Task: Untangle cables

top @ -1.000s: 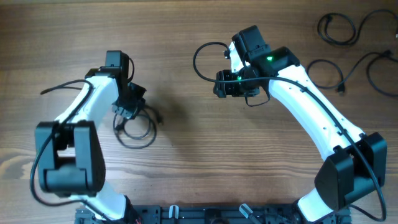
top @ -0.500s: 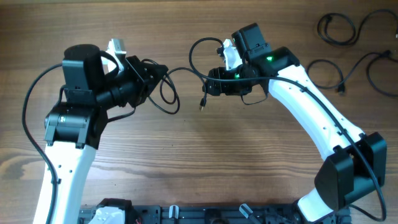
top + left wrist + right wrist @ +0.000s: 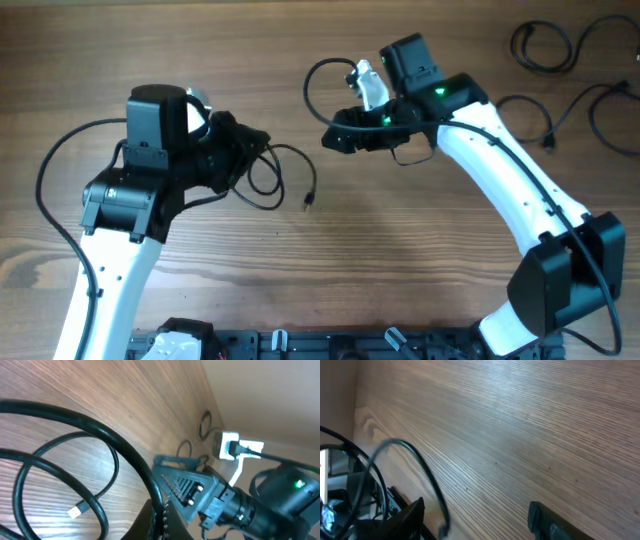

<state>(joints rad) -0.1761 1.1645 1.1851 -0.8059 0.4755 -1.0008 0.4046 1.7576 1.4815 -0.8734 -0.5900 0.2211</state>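
The left gripper [image 3: 250, 152] is clenched on a cable [image 3: 268, 178], left of centre over the table [image 3: 400, 270]. The cable droops from the jaws in a couple of loose loops, and one free end with a small plug [image 3: 308, 202] trails out to the right. Whether that plug touches the wood cannot be told. In the left wrist view the same cable sweeps close past the camera in wide curves. The right gripper [image 3: 332, 140] hangs near the top centre, pointing left toward the loops but apart from them. Its jaws are released: in the right wrist view the fingers [image 3: 407, 516] stand wide with a cable's end showing between them. More coils [image 3: 540, 45] lie separately at the far right corner, well apart from both grippers.
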